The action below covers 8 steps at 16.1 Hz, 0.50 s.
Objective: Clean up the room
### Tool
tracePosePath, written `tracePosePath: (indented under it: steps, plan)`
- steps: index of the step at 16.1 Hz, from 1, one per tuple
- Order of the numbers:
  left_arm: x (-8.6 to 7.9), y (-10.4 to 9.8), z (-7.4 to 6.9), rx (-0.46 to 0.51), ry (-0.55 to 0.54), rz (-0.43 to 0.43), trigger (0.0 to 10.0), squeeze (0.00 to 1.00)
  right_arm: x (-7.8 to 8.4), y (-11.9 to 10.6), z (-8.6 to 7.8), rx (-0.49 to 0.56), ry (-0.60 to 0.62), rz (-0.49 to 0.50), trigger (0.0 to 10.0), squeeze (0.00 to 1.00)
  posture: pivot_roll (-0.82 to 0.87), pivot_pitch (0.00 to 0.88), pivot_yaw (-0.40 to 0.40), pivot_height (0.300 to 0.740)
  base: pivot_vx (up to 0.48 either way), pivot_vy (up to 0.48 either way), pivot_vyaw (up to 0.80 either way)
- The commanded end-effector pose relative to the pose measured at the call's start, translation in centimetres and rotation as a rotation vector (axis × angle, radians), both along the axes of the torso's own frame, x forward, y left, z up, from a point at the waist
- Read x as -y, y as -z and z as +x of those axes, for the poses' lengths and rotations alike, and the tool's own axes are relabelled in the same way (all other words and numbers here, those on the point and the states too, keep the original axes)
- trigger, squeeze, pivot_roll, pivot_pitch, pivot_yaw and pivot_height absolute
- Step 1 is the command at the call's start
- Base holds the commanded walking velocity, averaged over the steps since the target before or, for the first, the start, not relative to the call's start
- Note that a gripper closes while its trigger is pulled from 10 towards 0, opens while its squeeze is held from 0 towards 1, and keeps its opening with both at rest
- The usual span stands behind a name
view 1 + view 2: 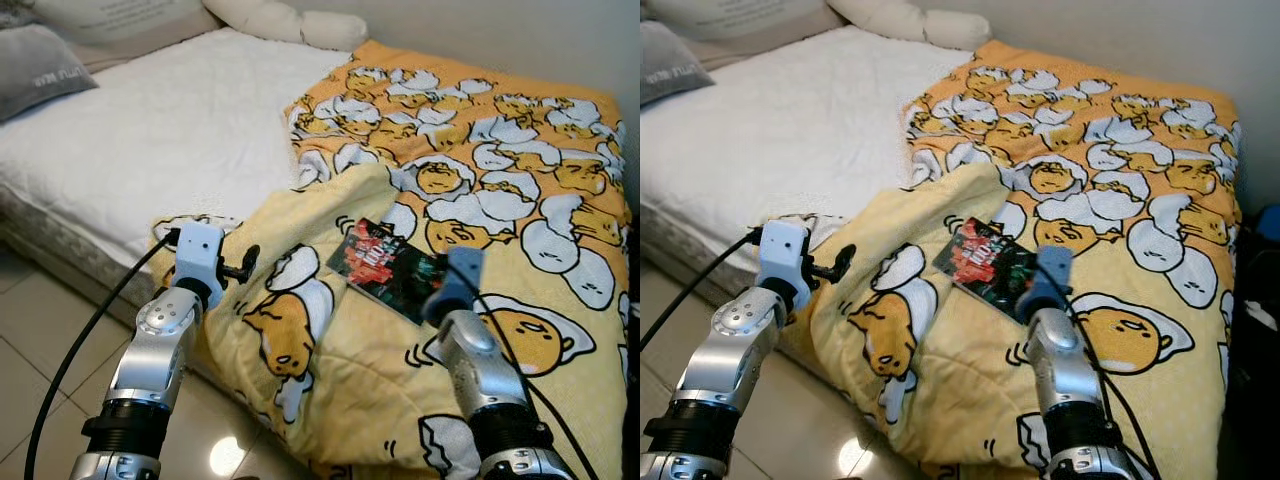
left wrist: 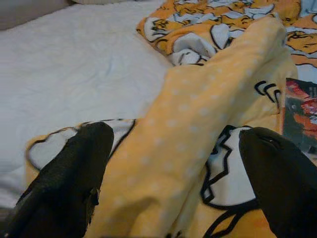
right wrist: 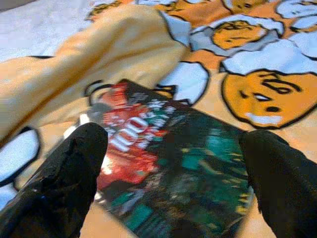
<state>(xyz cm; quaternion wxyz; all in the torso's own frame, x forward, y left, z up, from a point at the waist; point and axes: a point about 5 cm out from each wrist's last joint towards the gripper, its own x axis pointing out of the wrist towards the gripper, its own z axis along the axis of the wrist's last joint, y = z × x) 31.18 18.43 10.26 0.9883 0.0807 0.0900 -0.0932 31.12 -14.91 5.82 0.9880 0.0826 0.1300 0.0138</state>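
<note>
the book point(image 1: 388, 269) lies flat on the rumpled blanket point(image 1: 480, 200) on the bed point(image 1: 160, 130), straddled by the right gripper point(image 3: 168, 163) with fingers apart; soft cloth may be pinched instead, and the thin cover may slip.

Bed with a white mattress point(image 1: 170, 130) from nine o'clock up to twelve. Yellow cartoon-egg blanket point(image 1: 470, 190) spread from centre to three o'clock, its near edge folded back and hanging toward six. Dark red-and-green book point(image 1: 388, 268) flat on the blanket, just right of centre. Left gripper point(image 1: 240, 266) at eight o'clock, beside the folded blanket edge. Right arm point(image 1: 478, 370) at five o'clock, reaching toward the book. Grey pillow point(image 1: 40, 65) at ten o'clock. Tiled floor point(image 1: 40, 340) at seven.
</note>
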Motion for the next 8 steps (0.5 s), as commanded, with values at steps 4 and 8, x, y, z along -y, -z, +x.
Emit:
tracePosePath:
  steps: [4, 8]
  plan:
    - [-0.4, 0.0, 0.0, -0.011, -0.025, 0.007, 10.0, 0.67, 0.0, 0.0, 0.1, -0.015, 0.006, 0.008, 10.0, 0.00, 0.10, 0.000, 0.003, 0.740, 0.000, -0.360, 0.53]
    - [0.6, 0.1, -0.1, -0.021, 0.044, 0.059, 10.0, 0.62, 0.6, 0.1, 0.2, -0.030, 0.035, 0.022, 10.0, 0.00, 0.10, 0.000, -0.002, 0.740, 0.000, 0.000, 0.00]
